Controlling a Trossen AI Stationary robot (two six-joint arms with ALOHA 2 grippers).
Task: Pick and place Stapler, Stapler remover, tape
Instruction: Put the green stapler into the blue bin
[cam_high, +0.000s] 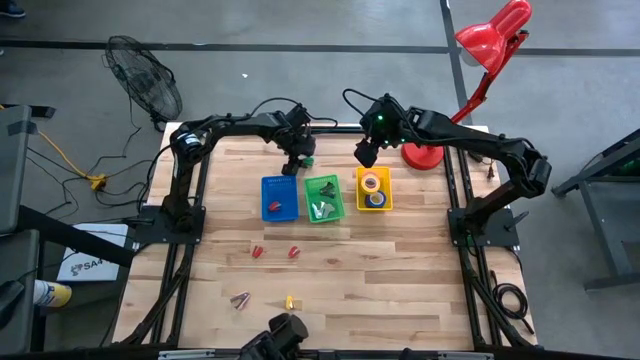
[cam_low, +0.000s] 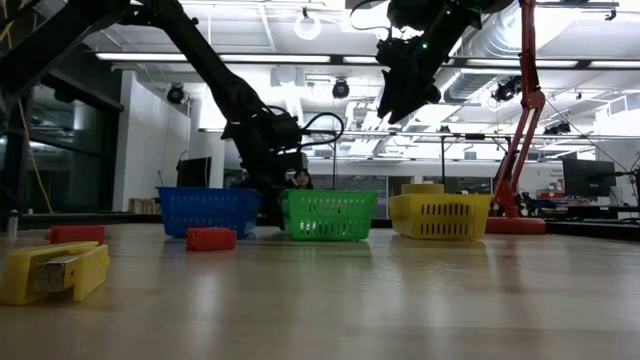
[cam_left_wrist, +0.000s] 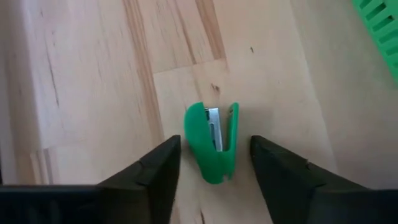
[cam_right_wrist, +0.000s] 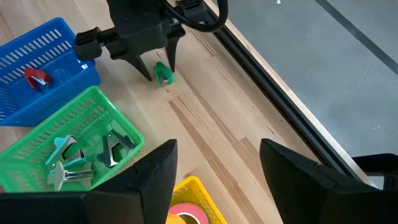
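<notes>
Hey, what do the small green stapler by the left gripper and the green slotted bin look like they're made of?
Small green stapler: likely smooth moulded plastic, going by its uniform colour and rounded shell; the silvery strip inside looks like metal. It lies on the wooden table between the left gripper's open fingers.

Green slotted bin: apparently rigid plastic with thin moulded slats.

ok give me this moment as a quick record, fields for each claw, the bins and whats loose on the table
left claw: low at the table's far edge, open, fingers either side of the green stapler, not yet closed on it
right claw: raised above the table near the yellow bin, open, empty
blue bin: holds a red stapler
green bin: holds staple removers
yellow bin contents: tape rolls
loose on table: two red staplers, a yellow stapler, a staple remover
</notes>
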